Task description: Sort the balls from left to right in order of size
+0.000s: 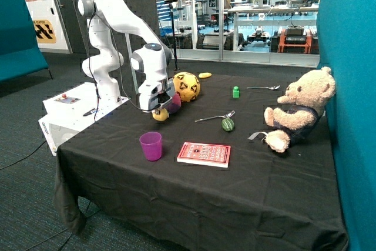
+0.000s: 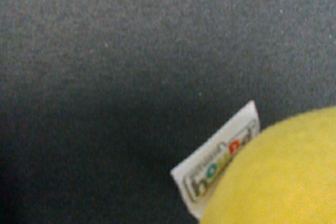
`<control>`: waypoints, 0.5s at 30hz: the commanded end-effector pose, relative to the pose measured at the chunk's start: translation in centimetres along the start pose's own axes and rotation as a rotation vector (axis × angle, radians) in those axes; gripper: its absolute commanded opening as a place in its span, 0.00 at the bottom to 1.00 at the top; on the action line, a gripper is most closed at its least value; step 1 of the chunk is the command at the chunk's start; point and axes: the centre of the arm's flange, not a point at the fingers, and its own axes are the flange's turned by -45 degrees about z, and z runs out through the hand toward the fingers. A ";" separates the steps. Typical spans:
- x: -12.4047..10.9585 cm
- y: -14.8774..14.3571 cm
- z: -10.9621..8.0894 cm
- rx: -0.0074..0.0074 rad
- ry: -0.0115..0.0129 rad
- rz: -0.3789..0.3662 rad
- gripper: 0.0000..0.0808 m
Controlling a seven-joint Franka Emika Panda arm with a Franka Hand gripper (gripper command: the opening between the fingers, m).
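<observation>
The small plain yellow ball (image 1: 160, 115) is held in my gripper, just above the black cloth. The wrist view shows this ball (image 2: 273, 177) very close, with a white printed tag (image 2: 218, 161) sticking out from it. The large yellow ball with black triangle marks (image 1: 186, 86) sits just behind, toward the table's far edge. Between them a pink-purple part of the mid-sized ball (image 1: 175, 103) shows, mostly hidden by the gripper.
A purple cup (image 1: 151, 145) and a red book (image 1: 204, 154) lie near the front edge. A fork (image 1: 214, 117), a green round thing (image 1: 227, 124), a green cube (image 1: 236, 91), a spoon (image 1: 264, 88), a yellow oval piece (image 1: 204, 75) and a teddy bear (image 1: 299, 110) occupy the rest.
</observation>
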 end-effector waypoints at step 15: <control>-1.5 1.7 1.0 -0.0008 0.0034 0.026 0.00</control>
